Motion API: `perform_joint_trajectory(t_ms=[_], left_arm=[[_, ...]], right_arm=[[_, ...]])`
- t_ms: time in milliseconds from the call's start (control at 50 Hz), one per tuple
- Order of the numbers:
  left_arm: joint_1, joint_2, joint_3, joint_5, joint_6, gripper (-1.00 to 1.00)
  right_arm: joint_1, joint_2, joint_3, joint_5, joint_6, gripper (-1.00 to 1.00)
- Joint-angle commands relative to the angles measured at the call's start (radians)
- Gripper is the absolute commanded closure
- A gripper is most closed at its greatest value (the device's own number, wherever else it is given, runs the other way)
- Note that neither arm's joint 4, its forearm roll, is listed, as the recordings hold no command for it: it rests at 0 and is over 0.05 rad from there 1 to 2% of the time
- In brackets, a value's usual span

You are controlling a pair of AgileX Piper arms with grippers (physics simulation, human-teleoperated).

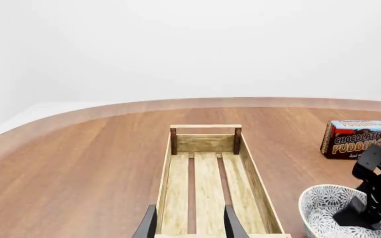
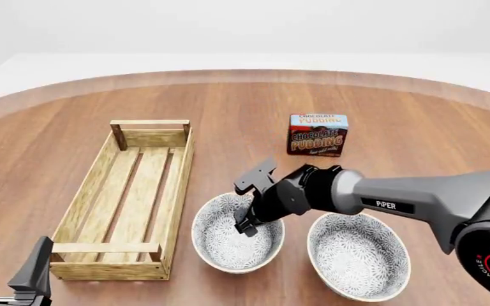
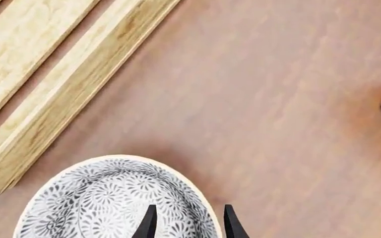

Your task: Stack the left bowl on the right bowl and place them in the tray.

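The left bowl (image 2: 224, 239), white with a grey floral pattern, sits on the table just right of the tray (image 2: 179, 191), a long light-wood slatted crate. The matching right bowl (image 2: 357, 255) sits beside it, apart. My right gripper (image 2: 247, 224) is open and low over the left bowl's far right rim. In the right wrist view its fingers (image 3: 149, 223) straddle that rim of the bowl (image 3: 104, 203), one inside and one outside. My left gripper (image 2: 11, 268) is open and empty at the tray's near left corner; the left wrist view shows the tray (image 1: 207, 188) ahead.
A chocolate pudding box (image 2: 318, 134) stands upright behind the bowls, right of the tray's far end. The round wooden table's far edge (image 2: 245, 73) curves across the back. The right arm (image 2: 415, 201) reaches in across the right bowl's far side.
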Motion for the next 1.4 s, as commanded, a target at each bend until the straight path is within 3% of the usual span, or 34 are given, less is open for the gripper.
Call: perform_joint_trajectory(t_ms=[20, 40, 60, 400, 680, 880, 900, 1060, 1120, 1200, 1220, 1280, 1380, 1400], left_arm=[[0.0, 0.0, 0.0, 0.0, 0.0, -1.0], [0.0, 0.0, 0.0, 0.0, 0.0, -1.0], [0.0, 0.0, 0.0, 0.0, 0.0, -1.0], [0.0, 0.0, 0.0, 0.0, 0.0, -1.0], [0.0, 0.0, 0.0, 0.0, 0.0, -1.0], [0.0, 0.0, 0.0, 0.0, 0.0, -1.0], [0.0, 0.0, 0.0, 0.0, 0.0, -1.0], [0.0, 0.0, 0.0, 0.0, 0.0, -1.0], [0.0, 0.0, 0.0, 0.0, 0.0, -1.0], [0.0, 0.0, 0.0, 0.0, 0.0, -1.0], [0.0, 0.0, 0.0, 0.0, 0.0, -1.0], [0.0, 0.0, 0.0, 0.0, 0.0, -1.0], [0.0, 0.0, 0.0, 0.0, 0.0, -1.0], [0.0, 0.0, 0.0, 0.0, 0.0, -1.0]], right_arm=[[0.005, 0.017, 0.007, -0.012, 0.002, -1.0], [0.003, 0.02, 0.006, -0.01, 0.001, -1.0], [-0.003, 0.02, 0.004, -0.007, -0.004, 1.0], [-0.067, -0.033, -0.011, 0.046, -0.072, 1.0], [-0.097, -0.243, -0.108, 0.197, -0.125, 1.0], [-0.17, -0.334, -0.148, 0.242, -0.174, 1.0], [-0.192, -0.325, -0.15, 0.256, -0.2, 1.0], [-0.257, -0.383, -0.162, 0.295, -0.207, 1.0], [-0.259, -0.411, -0.16, 0.299, -0.185, 1.0], [-0.251, -0.434, -0.171, 0.323, -0.112, 1.0], [-0.241, -0.453, -0.177, 0.333, -0.062, 1.0], [-0.209, -0.496, -0.171, 0.345, 0.015, 1.0], [-0.193, -0.544, -0.132, 0.339, 0.077, 1.0], [-0.164, -0.567, -0.108, 0.332, 0.153, 1.0]])
